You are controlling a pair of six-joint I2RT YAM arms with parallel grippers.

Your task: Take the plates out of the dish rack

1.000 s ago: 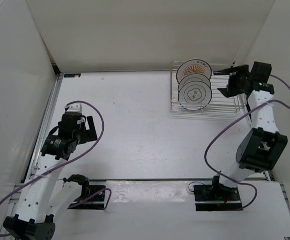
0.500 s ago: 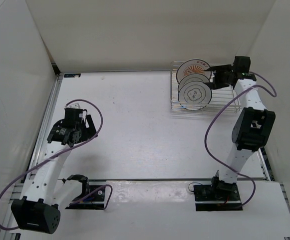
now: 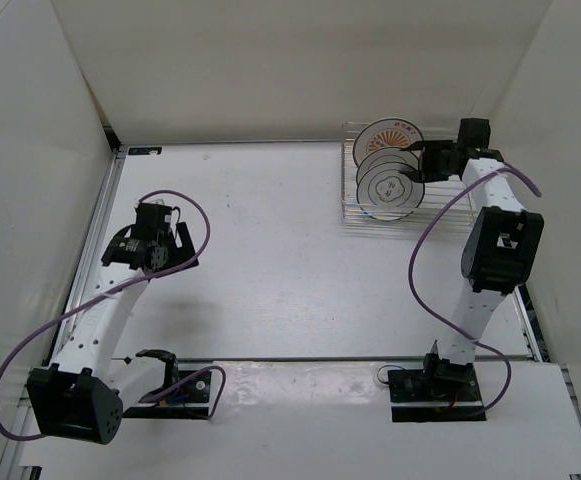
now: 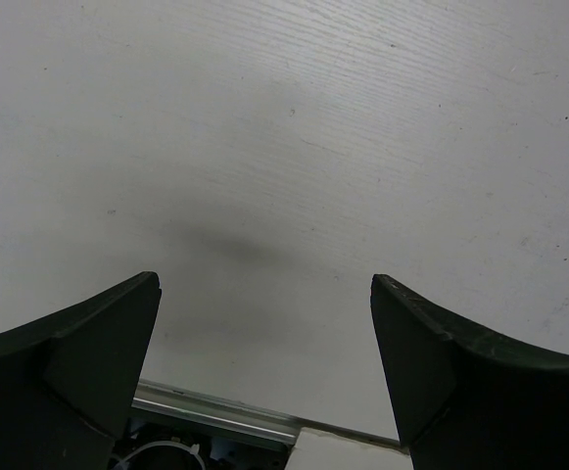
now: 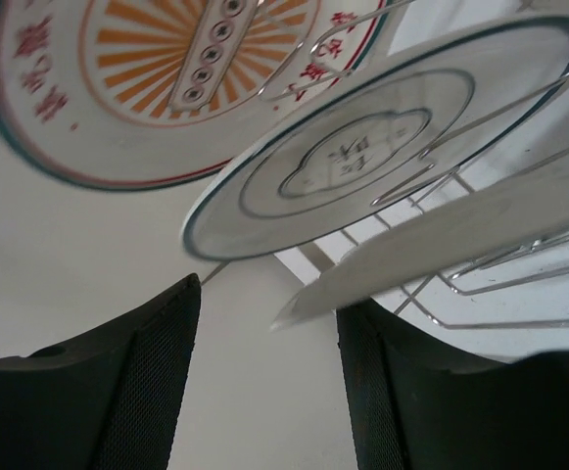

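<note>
White front plate [image 3: 390,188], dish rack [image 3: 440,207], far-right corner: my right gripper [image 3: 411,171] has just arrived, fingers spread astride its rim, so I judge extraction imminent.

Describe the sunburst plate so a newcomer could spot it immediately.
Find the wire dish rack in the far right corner. Three plates stand in it; take the rearmost plate, nearest the back wall. Only it has an orange sunburst centre.

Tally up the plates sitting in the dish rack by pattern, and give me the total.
Orange sunburst plate: 1
White with dark outline rings: 2, the front plate and the middle plate
Total: 3
</note>
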